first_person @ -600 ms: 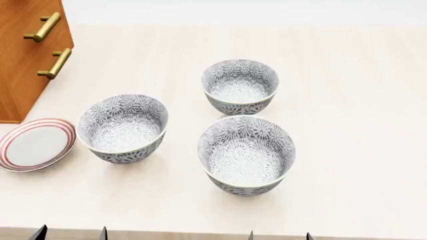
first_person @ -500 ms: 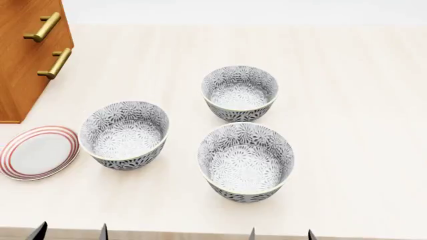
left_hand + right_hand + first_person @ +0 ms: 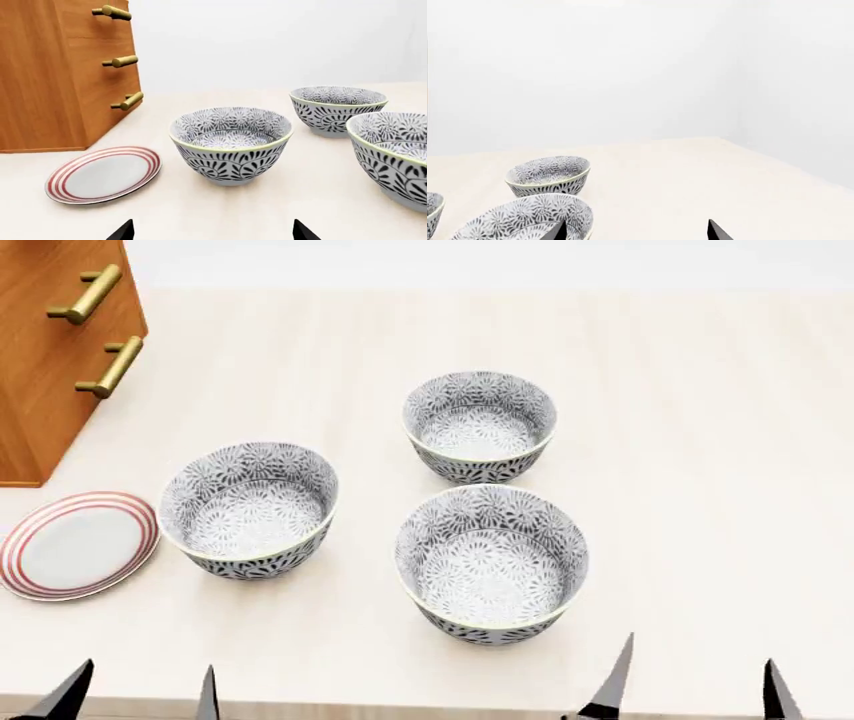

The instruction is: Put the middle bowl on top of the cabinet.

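Patterned middle bowl [image 3: 490, 563] sits untouched on table [image 3: 694, 420]; cabinet [image 3: 54, 350] top unreached; our left gripper [image 3: 140, 695] and right gripper [image 3: 694, 680] spread wide, empty.

A: What shows of the left gripper [image 3: 136, 692]?
B: Only two dark pointed fingertips at the head view's near edge, set apart, nothing between them. Its own wrist view shows the same pair [image 3: 210, 231] spread wide.
A: And the right gripper [image 3: 694, 680]?
B: Its two tips reach higher into the head view than the left pair, also parted and holding nothing. Its wrist view [image 3: 635, 231] shows just the tips.
A: The arms?
B: Out of view.
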### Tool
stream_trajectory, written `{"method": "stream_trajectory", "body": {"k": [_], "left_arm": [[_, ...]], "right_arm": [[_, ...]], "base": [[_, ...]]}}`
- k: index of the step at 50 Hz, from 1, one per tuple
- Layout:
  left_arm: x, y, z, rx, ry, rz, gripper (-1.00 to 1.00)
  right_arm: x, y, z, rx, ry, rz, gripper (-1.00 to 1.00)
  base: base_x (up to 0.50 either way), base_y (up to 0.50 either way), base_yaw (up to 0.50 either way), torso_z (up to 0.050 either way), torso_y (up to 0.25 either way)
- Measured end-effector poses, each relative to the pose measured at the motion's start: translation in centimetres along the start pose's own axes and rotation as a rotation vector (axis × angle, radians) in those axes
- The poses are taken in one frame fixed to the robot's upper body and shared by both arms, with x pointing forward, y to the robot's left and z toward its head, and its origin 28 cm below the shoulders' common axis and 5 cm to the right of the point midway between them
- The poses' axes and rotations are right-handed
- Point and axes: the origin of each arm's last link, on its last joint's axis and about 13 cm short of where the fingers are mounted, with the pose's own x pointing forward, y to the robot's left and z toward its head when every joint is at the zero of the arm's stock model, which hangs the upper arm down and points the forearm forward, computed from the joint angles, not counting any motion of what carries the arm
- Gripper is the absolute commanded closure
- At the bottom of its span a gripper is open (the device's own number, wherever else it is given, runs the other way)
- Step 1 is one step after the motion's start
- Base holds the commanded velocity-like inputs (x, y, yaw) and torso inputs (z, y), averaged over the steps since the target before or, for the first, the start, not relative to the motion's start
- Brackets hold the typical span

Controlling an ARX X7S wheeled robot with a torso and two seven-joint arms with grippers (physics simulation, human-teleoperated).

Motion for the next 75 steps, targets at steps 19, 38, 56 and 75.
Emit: {"method": "stream_trajectory", "body": {"k": [19, 38, 56, 75], "left_arm": [[1.1, -0.1, 4.7, -0.015, -0.102, -0.01, -1.0], [1.7, 0.2, 15.4, -0.059, -0.318, -0.012, -1.0], [1.3, 0.3, 17.7, -0.063, -0.362, -0.008, -1.0], [1.3, 0.2, 18.1, -0.071, -0.364, -0.015, -1.0]], "right_arm": [[-3.5, -4.8, 6.3, -0.088, -0.195, -0.286, -1.0], [-4.8, -5.6, 7.9, -0.141, -0.247, -0.351, -1.0], [-5.1, -5.8, 8.2, -0.173, -0.245, -0.375, -1.0], [-5.3, -5.9, 8.6, -0.16, -0.254, -0.391, -1.0]], "base": [[0.0, 0.15, 0.0, 0.0, 0.0], [0.0, 0.36, 0.0, 0.0, 0.0], [0.0, 0.32, 0.0, 0.0, 0.0], [0.21, 0.1, 0.0, 0.0, 0.0]]}}
